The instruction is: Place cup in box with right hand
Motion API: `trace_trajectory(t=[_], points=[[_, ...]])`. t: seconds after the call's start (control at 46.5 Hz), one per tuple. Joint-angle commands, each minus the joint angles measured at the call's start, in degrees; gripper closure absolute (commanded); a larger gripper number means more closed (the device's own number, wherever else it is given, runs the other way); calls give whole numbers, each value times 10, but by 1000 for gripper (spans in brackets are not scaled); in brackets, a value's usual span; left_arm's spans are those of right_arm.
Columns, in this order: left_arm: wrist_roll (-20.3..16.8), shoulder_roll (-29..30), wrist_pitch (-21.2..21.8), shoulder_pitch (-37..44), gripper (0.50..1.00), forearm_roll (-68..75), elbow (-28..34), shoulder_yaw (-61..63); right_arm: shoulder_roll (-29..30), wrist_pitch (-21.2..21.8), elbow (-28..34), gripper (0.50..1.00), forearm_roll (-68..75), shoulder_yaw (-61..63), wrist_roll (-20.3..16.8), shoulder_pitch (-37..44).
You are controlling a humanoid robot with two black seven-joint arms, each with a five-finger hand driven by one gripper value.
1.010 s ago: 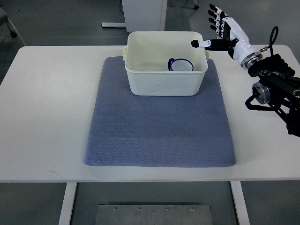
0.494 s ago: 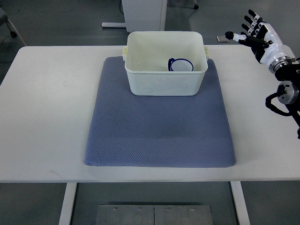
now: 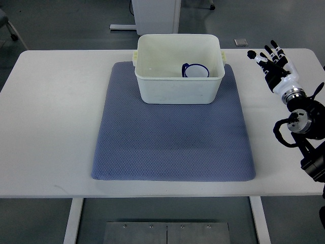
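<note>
Resting inside box: cup.

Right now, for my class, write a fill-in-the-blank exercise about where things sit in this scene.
1. The cup sits inside the white ____.
2. The box stands on a ____ mat.
3. The right robot hand, fingers spread, holds ____.
4. The mat lies on a ____ table.

Missing words: box; blue; nothing; white
</note>
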Motion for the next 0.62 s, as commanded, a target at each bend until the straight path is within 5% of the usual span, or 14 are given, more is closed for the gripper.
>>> trace_trajectory(t=[0.0, 0.602], points=[[0, 0, 0, 0, 500, 0, 0, 0, 11, -1, 0, 500, 0, 14, 3, -9], [0, 0, 0, 0, 500, 0, 0, 0, 78, 0, -1, 500, 1, 53, 4, -48]])
